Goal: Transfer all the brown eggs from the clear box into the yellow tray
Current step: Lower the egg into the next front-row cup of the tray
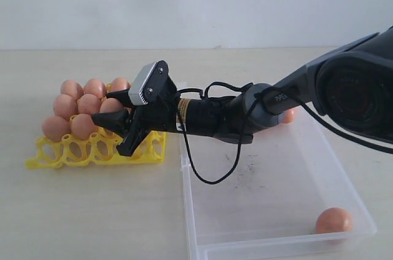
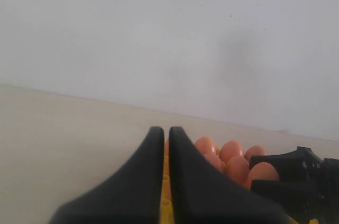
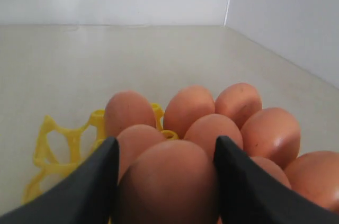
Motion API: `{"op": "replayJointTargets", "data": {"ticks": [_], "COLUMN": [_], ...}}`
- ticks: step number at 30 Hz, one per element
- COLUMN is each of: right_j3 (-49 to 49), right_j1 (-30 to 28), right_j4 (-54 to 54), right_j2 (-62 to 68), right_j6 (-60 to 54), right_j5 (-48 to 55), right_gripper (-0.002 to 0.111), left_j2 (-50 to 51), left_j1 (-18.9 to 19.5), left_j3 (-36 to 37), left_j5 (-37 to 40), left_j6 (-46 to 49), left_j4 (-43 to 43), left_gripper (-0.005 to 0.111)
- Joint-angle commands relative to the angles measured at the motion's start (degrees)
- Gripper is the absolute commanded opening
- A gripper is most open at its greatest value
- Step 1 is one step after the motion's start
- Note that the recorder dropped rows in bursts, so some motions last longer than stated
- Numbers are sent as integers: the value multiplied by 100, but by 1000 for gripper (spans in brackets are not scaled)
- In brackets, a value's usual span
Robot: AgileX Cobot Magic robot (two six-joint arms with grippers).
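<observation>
right gripper (image 1: 109,108) is over the yellow tray (image 1: 43,158) at scene left, its arm reaching across from the right. Jaws are clamped around one brown egg (image 3: 167,181), with a finger (image 3: 87,195) on each side of it, so it's grasped, not released. The held egg is at the right side of the tray, just beside the seated ones. Can't tell whether it touches its cup; the fingers hide the underside.

tray eggs (image 1: 81,126) fill the far and left cups, roughly eight counting the held one. The near row is open yellow lattice.

clear box (image 1: 245,244) sits right of the tray, just beside it. Two eggs are in it: near-corner egg (image 1: 334,220) at the near right, and far egg (image 1: 287,114) at the far side, mostly behind the arm.

left gripper (image 2: 165,139) is clenched, fingers pressed together, tips pointing toward the tray with the eggs just beyond them.
</observation>
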Motion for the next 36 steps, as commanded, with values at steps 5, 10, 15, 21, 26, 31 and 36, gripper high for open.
{"op": "replayJointTargets", "data": {"ticks": [5,10,15,21,26,31,36], "right_j3": [-75,-96,-125,-187,-187,-187,-187], "right_j1": [-12,-12,-1,-1,78,124,124], "right_j4": [-70,-55,-55,-71,-219,-206,-144], "right_j2": [7,7,7,7,20,57,102], "right_j6": [45,-31,-31,-77,-67,-200,-200], "right_j5": [33,91,186,311,389,588,599], "right_gripper": [0,0,0,0,0,0,0], "left_j2": [20,20,20,20,20,20,20], "left_j1": [-33,-33,-33,-33,-33,-33,-33], "left_j3": [-21,-21,-21,-21,-21,-21,-21], "left_j5": [-32,-32,-32,-32,-32,-32,-32], "left_j6": [-7,-7,-7,-7,-7,-7,-7], "left_j4": [-4,-4,-4,-4,-4,-4,-4], "left_gripper": [4,4,4,4,4,4,4]}}
